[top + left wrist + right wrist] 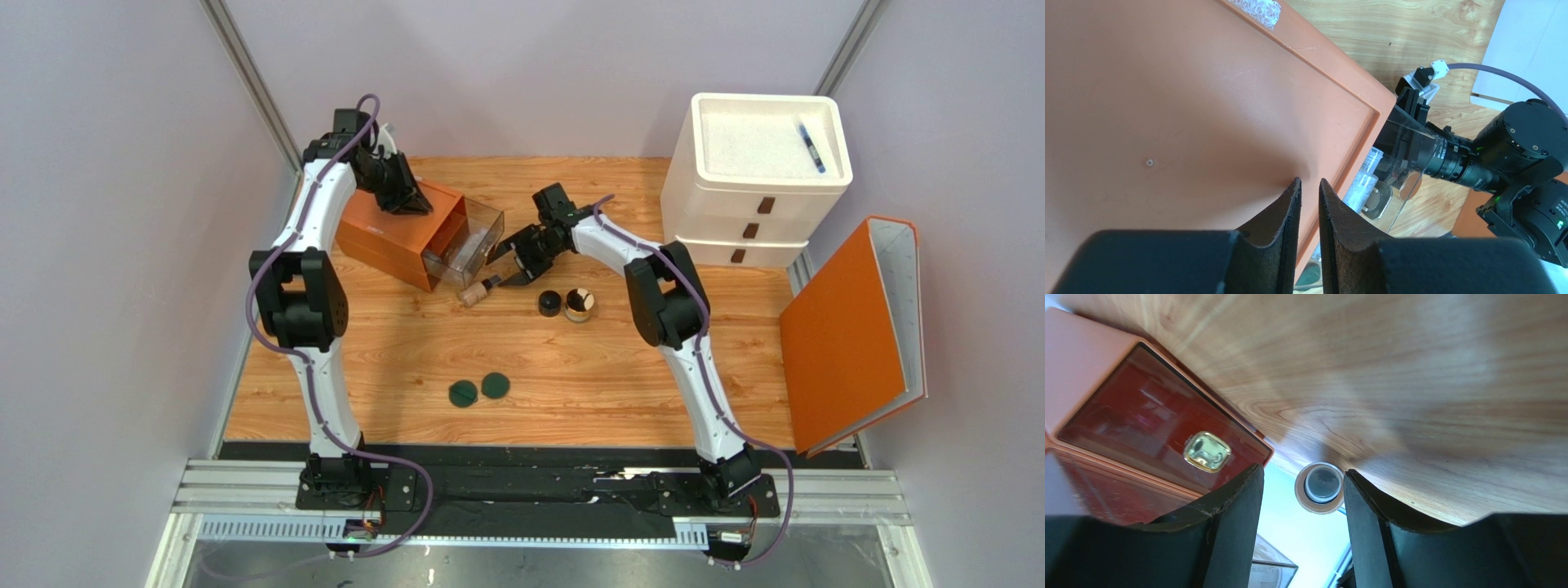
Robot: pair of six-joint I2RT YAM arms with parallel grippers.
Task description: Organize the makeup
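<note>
Overhead first. Left gripper (399, 186) down on the smooth flat top of the orange drawer box (390, 235). Right gripper (515, 260) low beside the pulled-out clear plastic drawer (472, 243). Just past its fingertips, a beige bottle (476, 292) with a dark cap, lying on the wood-grain table (613, 380). Near the right fingers, on their outer side: black round cap (548, 303) just beside round tan jar (578, 303). Well apart from both pairs of fingers, toward the arm bases: two dark-green flat discs (463, 393), side by side.

Left wrist next. Dark, felt-like fingers (1290, 202) barely open, only a thin slit between them; nothing gripped. Tips over the matte orange box top with its raised rim. Past the fingertips, off to one side, the clear drawer with a clear ribbed bottle (1361, 184) inside.

Right wrist last. Fingers (1235, 514) roughly half open, closed on nothing. Ahead, off-centre in the gap, right up against the right-hand finger with space only on the left, the beige bottle end-on: tan ring, dark round middle. Beside one finger, the box's glossy dark-red front with a small brass handle (1206, 451).
</note>
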